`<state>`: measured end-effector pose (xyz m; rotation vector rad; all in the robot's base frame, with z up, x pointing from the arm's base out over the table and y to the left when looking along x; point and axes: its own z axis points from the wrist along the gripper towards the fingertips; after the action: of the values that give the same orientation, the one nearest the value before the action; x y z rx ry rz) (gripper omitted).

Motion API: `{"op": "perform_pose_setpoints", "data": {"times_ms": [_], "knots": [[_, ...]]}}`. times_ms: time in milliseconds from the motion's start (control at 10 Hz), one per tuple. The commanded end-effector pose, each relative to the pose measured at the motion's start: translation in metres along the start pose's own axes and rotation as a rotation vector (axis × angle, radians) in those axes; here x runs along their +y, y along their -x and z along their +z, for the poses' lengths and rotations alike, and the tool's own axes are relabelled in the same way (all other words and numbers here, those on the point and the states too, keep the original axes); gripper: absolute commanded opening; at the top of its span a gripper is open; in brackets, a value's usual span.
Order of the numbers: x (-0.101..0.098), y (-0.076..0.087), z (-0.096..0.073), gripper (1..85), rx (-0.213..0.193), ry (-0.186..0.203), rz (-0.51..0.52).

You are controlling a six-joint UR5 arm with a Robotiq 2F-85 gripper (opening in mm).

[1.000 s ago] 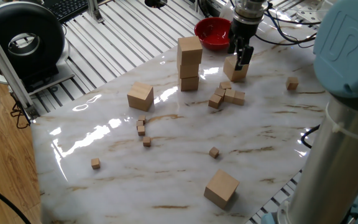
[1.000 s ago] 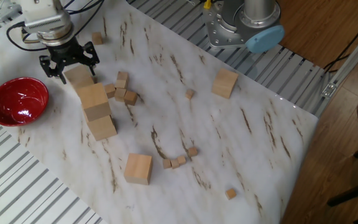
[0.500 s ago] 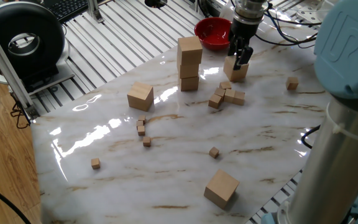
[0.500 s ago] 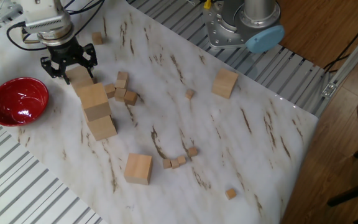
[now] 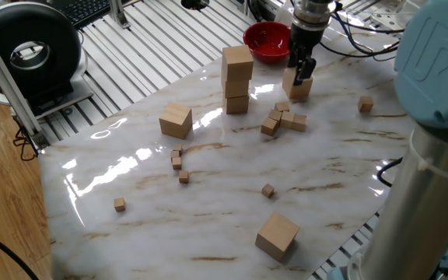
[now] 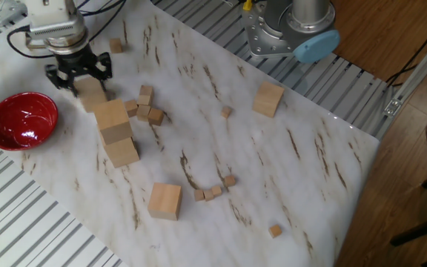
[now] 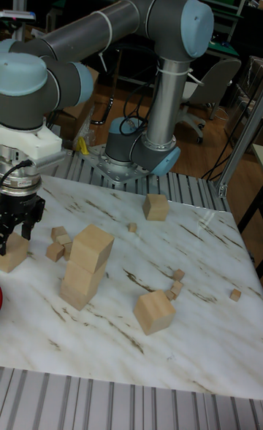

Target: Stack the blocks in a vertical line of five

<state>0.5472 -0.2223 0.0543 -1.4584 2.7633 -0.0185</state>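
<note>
So I've got three blocks up in the stack (image 5: 237, 78) w/ two to go, pincer (image 5: 300, 75) clamped on a fourth block (image 5: 296, 85) at upper right.

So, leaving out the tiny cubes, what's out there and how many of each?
Big blocks: 6
Red bowl: 1
Total: 7

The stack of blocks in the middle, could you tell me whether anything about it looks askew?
Yes. The stack is three blocks high, but the cubes are twisted relative to each other, and the top block overhangs the one below, so the column is not a clean vertical line.
</note>
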Motion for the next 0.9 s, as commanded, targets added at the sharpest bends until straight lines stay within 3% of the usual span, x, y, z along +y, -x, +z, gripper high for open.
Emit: {"op": "perform_pose_setpoints", "data": {"times_ms": [0,300,400,500,600,800], "knots": [[-0.006,-0.010,-0.015,3.7,0.041,-0.018,0.045],[-0.017,0.003,-0.035,1.0,0.017,-0.039,0.070],[-0.020,0.007,-0.049,1.0,0.016,-0.043,0.078],[-0.032,0.017,-0.067,1.0,-0.003,-0.071,0.087],[-0.036,0.026,-0.083,1.0,-0.028,-0.072,0.105],[-0.049,0.034,-0.116,1.0,-0.040,-0.084,0.112]]}}
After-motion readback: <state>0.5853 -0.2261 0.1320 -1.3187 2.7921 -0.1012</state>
